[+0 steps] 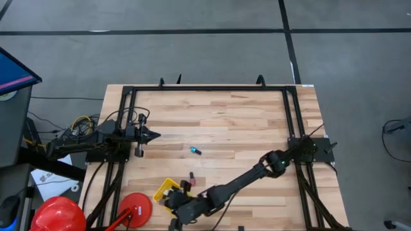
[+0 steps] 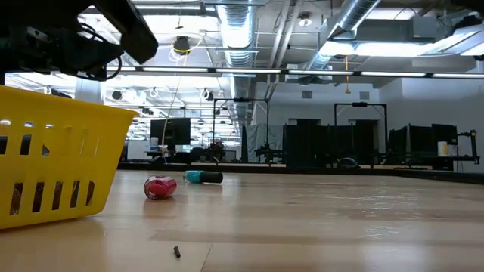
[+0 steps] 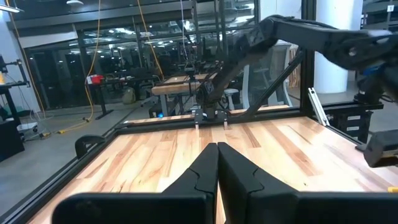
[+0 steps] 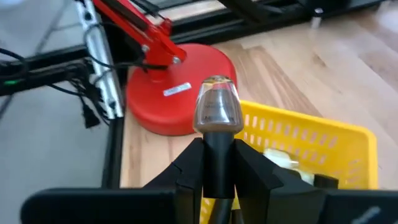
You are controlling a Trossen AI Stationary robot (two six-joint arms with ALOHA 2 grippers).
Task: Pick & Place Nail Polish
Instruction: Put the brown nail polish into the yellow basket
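My right claw (image 4: 219, 168) pinches a small brownish nail polish bottle (image 4: 217, 112) by its dark cap, above the yellow slotted plastic basket (image 4: 323, 140) at the high view's lower centre, so I judge a drop comes next. A teal bottle (image 1: 195, 151) and a red-pink one (image 2: 159, 187) lie mid-tabletop (image 1: 244, 122). My left claw (image 3: 217, 163) waits pressed shut at the left.
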